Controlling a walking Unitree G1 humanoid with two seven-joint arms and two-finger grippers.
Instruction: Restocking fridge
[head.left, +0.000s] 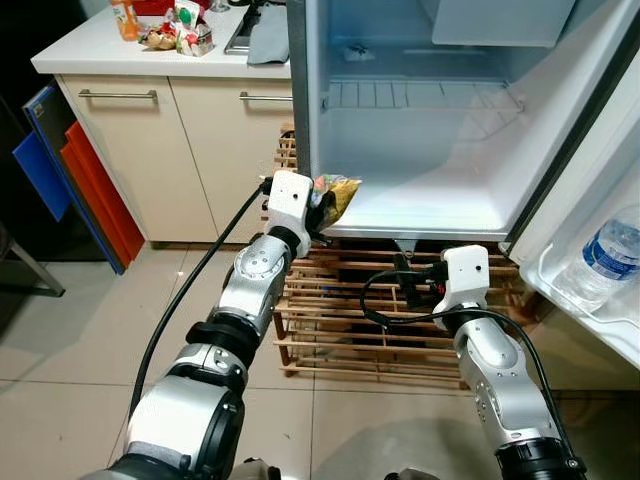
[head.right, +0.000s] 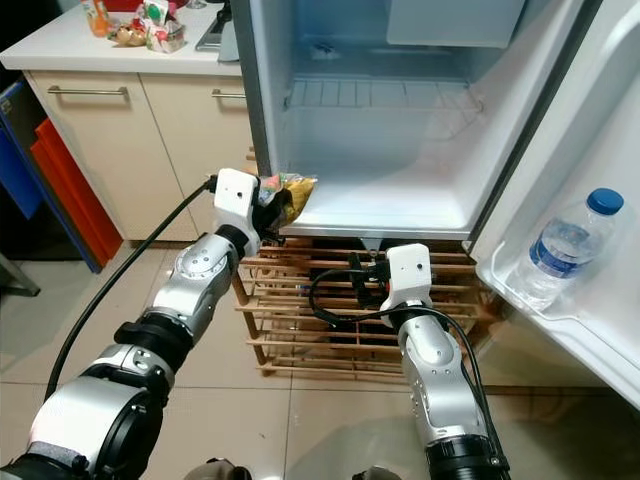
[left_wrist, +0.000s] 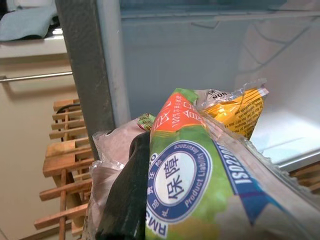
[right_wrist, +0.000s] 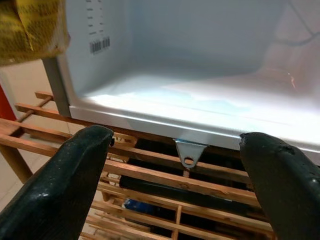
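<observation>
Snack packets (head.left: 335, 196), a bunch of crinkled yellow, green and orange wrappers, sit pinched in the left tool (head.left: 318, 205) right at the front left corner of the open fridge (head.left: 420, 150), over the lip of its bare floor. Lower down, the right tool (right_wrist: 180, 175) hangs with its fingers (right_wrist: 65, 180) spread wide and nothing between them, in front of the wooden rack (head.left: 340, 320) under the fridge. A water bottle (head.right: 562, 250) stands in the door shelf (head.right: 560, 320). More packets (head.left: 175, 30) lie on the white desk (head.left: 90, 50).
</observation>
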